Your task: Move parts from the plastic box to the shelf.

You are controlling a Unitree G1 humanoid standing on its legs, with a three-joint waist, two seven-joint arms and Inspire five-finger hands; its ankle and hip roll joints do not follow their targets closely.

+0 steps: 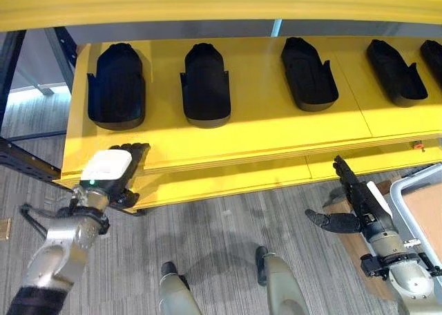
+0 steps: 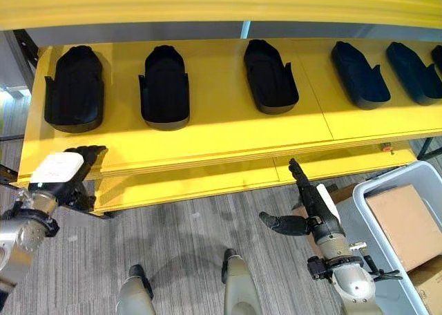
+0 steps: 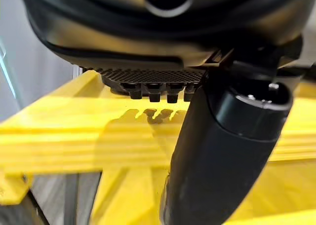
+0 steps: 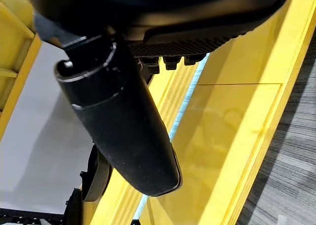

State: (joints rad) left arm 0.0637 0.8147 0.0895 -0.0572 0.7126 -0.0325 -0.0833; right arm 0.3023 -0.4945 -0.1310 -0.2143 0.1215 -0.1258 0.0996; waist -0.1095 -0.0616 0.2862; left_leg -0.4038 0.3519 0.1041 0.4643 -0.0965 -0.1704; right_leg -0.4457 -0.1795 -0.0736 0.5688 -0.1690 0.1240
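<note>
I see a long yellow shelf board (image 1: 276,132) carrying a row of black moulded plastic parts (image 1: 205,87), shoe-like shells, spaced apart towards its back edge. Five show in the left eye view, six in the right eye view. My left hand (image 1: 114,170) is moving at the shelf's front edge near its left corner, fingers straight and flat just over the board, holding nothing. My right hand (image 2: 311,204) hangs below the front edge, over the grey plank floor (image 1: 221,239), fingers straight and thumb spread wide, empty. At the lower right stands a grey plastic box (image 2: 366,197) with a flat brown cardboard piece (image 2: 400,225) lying in it; I can make out no black part inside it.
</note>
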